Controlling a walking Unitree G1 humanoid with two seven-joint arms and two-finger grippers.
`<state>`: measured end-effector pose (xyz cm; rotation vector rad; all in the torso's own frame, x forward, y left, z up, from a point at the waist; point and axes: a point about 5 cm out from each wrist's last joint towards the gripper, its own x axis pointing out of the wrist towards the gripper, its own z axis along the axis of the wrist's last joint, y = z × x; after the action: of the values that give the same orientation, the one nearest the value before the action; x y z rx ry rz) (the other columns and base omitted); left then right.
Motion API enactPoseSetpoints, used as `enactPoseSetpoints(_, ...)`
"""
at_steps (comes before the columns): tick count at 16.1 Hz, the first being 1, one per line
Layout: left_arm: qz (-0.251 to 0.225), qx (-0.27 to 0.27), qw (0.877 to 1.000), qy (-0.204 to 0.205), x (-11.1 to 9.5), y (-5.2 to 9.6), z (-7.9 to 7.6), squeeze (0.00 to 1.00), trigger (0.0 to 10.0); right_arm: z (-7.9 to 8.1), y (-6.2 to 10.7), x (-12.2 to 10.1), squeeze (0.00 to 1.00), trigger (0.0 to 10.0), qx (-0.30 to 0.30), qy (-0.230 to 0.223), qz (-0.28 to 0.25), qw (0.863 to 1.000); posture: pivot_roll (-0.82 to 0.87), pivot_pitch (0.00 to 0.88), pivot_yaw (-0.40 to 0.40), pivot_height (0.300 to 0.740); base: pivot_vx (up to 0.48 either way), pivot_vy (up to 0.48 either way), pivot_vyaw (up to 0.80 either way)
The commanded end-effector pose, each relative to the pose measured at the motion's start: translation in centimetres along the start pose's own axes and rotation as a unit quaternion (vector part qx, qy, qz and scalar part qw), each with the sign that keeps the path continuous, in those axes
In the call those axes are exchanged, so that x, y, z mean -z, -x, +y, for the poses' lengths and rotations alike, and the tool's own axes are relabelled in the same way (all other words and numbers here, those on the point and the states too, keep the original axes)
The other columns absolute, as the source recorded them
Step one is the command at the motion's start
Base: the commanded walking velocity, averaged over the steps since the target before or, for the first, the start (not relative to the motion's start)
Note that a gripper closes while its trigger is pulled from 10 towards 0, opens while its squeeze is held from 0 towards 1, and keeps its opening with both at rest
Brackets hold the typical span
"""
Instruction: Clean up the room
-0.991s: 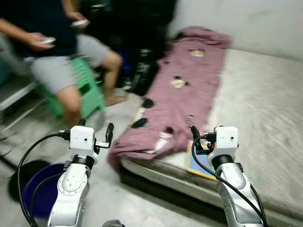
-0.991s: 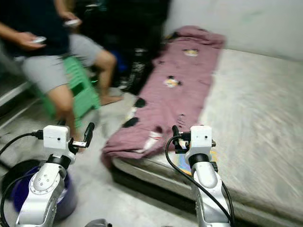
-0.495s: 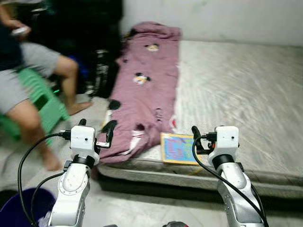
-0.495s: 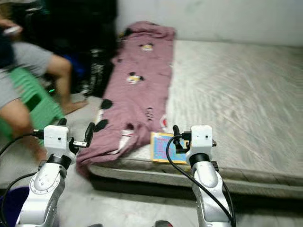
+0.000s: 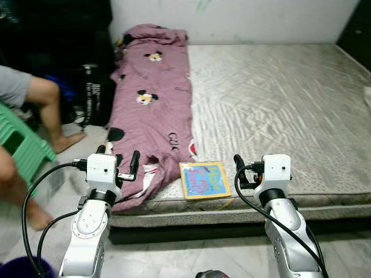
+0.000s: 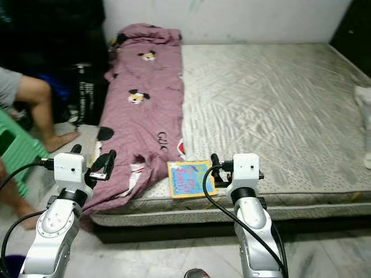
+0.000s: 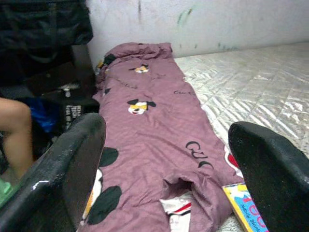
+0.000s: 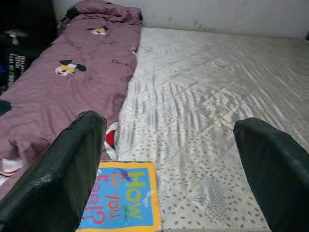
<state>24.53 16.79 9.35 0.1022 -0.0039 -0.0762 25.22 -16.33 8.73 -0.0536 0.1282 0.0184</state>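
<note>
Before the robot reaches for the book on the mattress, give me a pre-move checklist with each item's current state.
1. Book in view, lying flat near the mattress edge: ok.
2. Book free of the blanket: ok, it lies beside it, uncovered.
3. Right claw open, holding nothing: ok.
4. Left claw open, holding nothing: ok.
5. Right claw lined up with the book: not ok, book sits off toward one finger.
6. Person away from the book: ok, legs off to the robot's left.
</note>
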Motion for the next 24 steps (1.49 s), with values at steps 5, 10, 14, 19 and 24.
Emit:
enactPoseSetpoints(5, -0.005, 0.007, 1.000, -0.003, -0.26, -0.16, -0.06, 0.00, 10.0, 0.22, -0.26, -0.27, 0.00, 10.0, -0.006, -0.001, -0.005, 1.000, 0.00, 0.000, 0.010, 0.740, 0.000, 0.000, -0.74)
enactPoseSetpoints(10, -0.003, 0.009, 1.000, 0.000, -0.25, -0.10, -0.14, 0.00, 10.0, 0.16, -0.21, -0.30, 0.00, 10.0, -0.006, 0.000, -0.006, 1.000, 0.00, 0.000, 0.009, 0.740, 0.000, 0.000, 0.00)
enactPoseSetpoints(14, -0.007, 0.013, 1.000, 0.003, -0.33, -0.02, -0.16, 0.00, 10.0, 0.18, -0.24, -0.29, 0.00, 10.0, -0.008, 0.001, -0.005, 1.000, 0.00, 0.000, 0.007, 0.740, 0.123, 0.000, 0.00)
enactPoseSetpoints(19, -0.008, 0.015, 1.000, 0.004, -0.33, -0.04, -0.16, 0.00, 10.0, 0.20, -0.30, -0.29, 0.00, 10.0, -0.007, 0.001, -0.005, 1.000, 0.00, 0.000, 0.009, 0.740, 0.270, 0.000, 0.00)
enactPoseSetpoints(24, -0.008, 0.016, 1.000, 0.003, -0.35, -0.05, -0.13, 0.00, 10.0, 0.22, -0.33, -0.29, 0.00, 10.0, -0.008, 0.000, -0.005, 1.000, 0.00, 0.000, 0.011, 0.740, 0.283, 0.000, 0.00)
